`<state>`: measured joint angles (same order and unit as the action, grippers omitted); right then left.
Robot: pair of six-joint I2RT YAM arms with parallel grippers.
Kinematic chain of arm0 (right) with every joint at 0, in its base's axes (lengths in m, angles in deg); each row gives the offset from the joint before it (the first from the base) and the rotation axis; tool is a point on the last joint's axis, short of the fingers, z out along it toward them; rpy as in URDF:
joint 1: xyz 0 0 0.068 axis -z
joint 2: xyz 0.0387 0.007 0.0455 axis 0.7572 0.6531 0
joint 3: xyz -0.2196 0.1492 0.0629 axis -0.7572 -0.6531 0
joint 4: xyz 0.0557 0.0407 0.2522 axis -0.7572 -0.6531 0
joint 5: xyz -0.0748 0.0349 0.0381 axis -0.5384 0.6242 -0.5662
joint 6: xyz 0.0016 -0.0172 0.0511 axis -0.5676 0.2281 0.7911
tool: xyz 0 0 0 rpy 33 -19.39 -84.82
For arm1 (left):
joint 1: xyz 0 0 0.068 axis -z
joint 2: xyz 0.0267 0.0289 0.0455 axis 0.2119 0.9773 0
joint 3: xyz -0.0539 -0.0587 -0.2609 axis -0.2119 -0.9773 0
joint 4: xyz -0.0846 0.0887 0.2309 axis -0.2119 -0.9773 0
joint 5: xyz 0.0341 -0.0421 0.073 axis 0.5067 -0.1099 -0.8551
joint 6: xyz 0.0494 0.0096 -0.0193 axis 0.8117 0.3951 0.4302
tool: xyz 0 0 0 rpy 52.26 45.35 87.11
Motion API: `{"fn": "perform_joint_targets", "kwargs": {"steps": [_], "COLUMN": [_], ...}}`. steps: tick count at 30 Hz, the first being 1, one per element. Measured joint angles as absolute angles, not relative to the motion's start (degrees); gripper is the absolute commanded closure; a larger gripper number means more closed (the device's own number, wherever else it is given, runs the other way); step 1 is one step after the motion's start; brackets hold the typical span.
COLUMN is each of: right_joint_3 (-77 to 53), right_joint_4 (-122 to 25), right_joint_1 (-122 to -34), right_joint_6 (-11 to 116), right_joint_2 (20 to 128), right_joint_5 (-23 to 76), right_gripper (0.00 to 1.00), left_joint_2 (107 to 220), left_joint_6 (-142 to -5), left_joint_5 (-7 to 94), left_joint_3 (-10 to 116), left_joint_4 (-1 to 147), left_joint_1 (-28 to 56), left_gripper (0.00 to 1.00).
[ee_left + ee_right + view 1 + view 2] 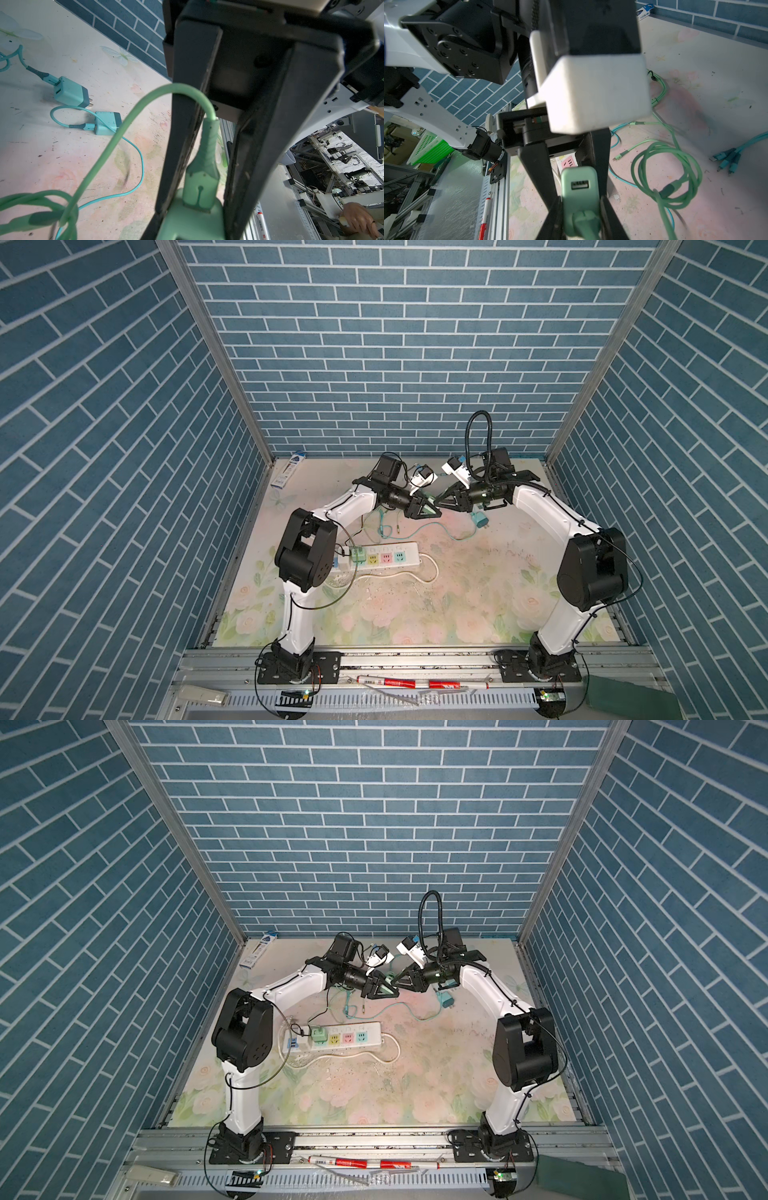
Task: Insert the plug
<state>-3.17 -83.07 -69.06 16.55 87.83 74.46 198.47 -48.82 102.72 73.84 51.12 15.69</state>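
While both arms meet mid-air over the back of the counter (478, 572), the right end effector (199, 207) looks clenched on the green USB plug (200, 182), its nose butted into the green charger (581, 203), which the left end effector (580, 193) grasps. Step: mating, prob. near seated, as no metal shows. Next needs a straight push along the plug's long axis, which runs left-right w/ the nose pointing left.
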Motion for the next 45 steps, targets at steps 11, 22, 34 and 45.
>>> {"fn": "perform_joint_targets", "kwargs": {"steps": [11, 22, 34, 45], "right_joint_3": [-1.05, 1.09, 1.09, 0.85], "right_joint_4": [-89.82, -94.72, -93.78, -92.05], "right_joint_1": [-69.47, -69.80, -69.84, -69.89], "right_joint_6": [11.66, 8.79, 6.04, 7.37], "right_joint_2": [89.78, 91.39, 91.59, 91.42], "right_joint_5": [75.14, 73.89, 73.28, 71.25], "right_gripper": [0.67, 0.64, 0.94, 1.00], "left_joint_2": [198.54, 198.80, 199.17, 200.83], "left_joint_6": [-42.54, -39.31, -40.40, -41.95], "left_joint_5": [100.01, 96.47, 96.75, 94.61], "left_joint_3": [75.54, 76.85, 77.16, 78.93], "left_joint_4": [43.05, 38.97, 38.59, 38.22], "left_joint_1": [16.41, 16.80, 16.69, 16.54], "left_gripper": [0.85, 0.85, 0.78, 0.55]}}
